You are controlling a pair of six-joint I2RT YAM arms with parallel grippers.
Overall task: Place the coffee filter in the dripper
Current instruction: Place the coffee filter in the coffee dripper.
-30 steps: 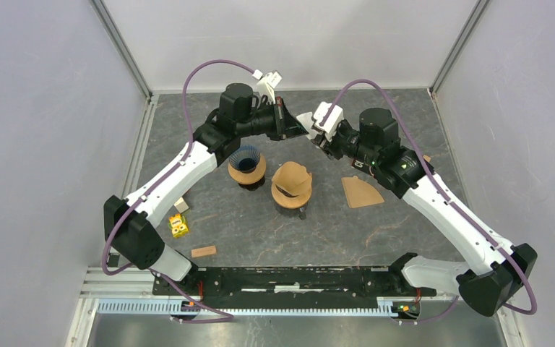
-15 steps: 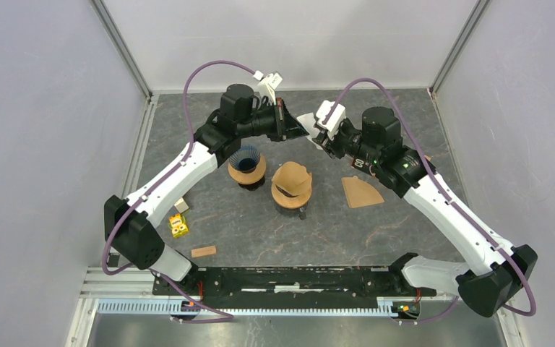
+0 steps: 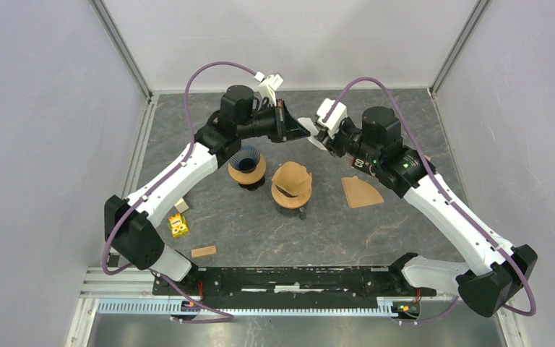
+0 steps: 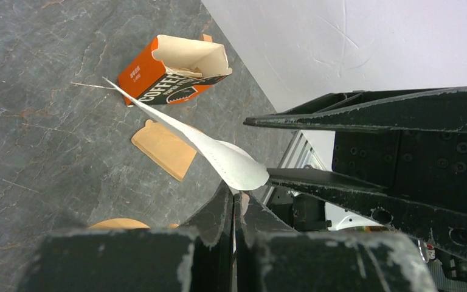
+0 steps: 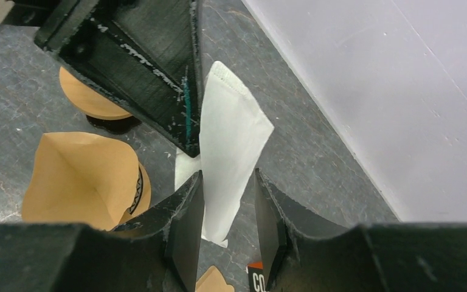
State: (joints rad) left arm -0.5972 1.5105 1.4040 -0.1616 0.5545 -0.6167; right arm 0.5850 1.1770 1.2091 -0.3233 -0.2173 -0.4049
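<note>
My left gripper (image 3: 302, 130) is shut on the edge of a white paper coffee filter (image 4: 210, 152), held in the air above the back of the table. My right gripper (image 5: 228, 182) is open, with its fingers (image 4: 365, 115) on either side of the filter (image 5: 231, 143); I cannot tell if they touch it. Below stand two drippers: one (image 3: 291, 184) holds a brown filter (image 5: 76, 173), the other (image 3: 246, 168) holds a blue pleated cone.
A loose brown filter (image 3: 361, 192) lies flat to the right of the drippers. An open orange coffee filter box (image 4: 170, 76) lies behind it near the right wall. A yellow box (image 3: 179, 226) and a wooden block (image 3: 203, 251) lie at the front left.
My right arm has shifted slightly to the right and back, with its gripper staying at the filter. The left arm and the filter have not moved.
</note>
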